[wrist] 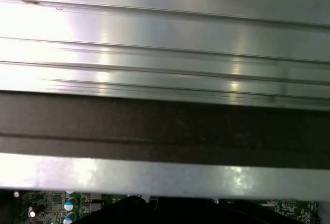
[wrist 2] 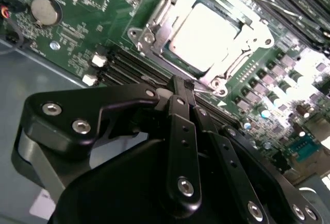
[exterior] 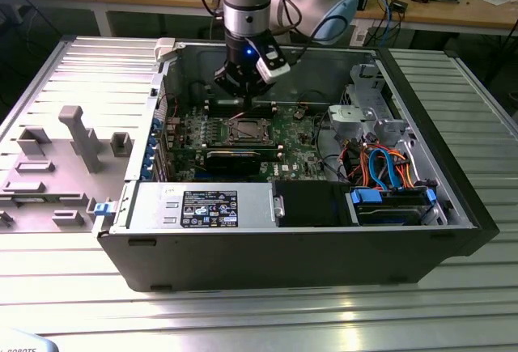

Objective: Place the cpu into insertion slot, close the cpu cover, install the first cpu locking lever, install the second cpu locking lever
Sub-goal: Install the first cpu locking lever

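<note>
The cpu (wrist 2: 206, 28) lies flat in the insertion slot (exterior: 243, 131) on the green motherboard (exterior: 295, 137), its pale metal top bright under the light. The silvery cpu cover (wrist 2: 161, 14) lies down around it as a frame. A thin metal rod (wrist 2: 268, 3) runs along one side of the socket. My gripper (wrist 2: 184, 86) is shut with nothing between its black fingers. Its tips hover right at the socket's edge. In the exterior view the gripper (exterior: 239, 91) hangs inside the open computer case, just behind the socket.
The case wall (exterior: 283, 247) rings the board. A power supply (exterior: 202, 206) and a drive bay (exterior: 388, 202) with blue and orange cables sit at the front. Grey fixtures (exterior: 77, 137) stand at the exterior view's left. A coin battery (wrist 2: 45, 10) lies on the board.
</note>
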Robot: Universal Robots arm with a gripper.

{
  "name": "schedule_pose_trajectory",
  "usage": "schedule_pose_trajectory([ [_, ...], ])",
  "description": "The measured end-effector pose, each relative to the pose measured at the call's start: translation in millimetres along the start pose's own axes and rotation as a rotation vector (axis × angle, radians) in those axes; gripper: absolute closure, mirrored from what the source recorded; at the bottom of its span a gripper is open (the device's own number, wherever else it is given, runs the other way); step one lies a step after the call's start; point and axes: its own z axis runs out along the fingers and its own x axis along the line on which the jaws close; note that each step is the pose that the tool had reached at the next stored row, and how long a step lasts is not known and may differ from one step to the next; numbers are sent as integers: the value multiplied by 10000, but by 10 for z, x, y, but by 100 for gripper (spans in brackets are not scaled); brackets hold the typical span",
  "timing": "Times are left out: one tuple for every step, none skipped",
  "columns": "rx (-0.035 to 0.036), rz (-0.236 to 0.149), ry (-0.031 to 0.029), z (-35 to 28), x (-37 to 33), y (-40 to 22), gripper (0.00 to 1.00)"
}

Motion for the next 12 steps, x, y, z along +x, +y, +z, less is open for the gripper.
schedule_pose_trajectory([
  [1,4,1,6,-16,-1,89],
  [3,7,2,11,-24,-2,89],
  [3,9,2,16,-32,-2,89],
  [2,10,2,22,-38,-3,89],
  [2,10,2,32,-51,-3,89],
  [2,10,1,41,-58,-4,89],
  [3,9,1,48,-60,-4,89],
  [1,10,1,64,-67,-4,89],
  [2,10,1,73,-71,-5,89],
  [2,10,1,90,-77,-5,89],
  [2,10,2,102,-83,-6,89],
  [3,9,2,112,-88,-6,89],
])
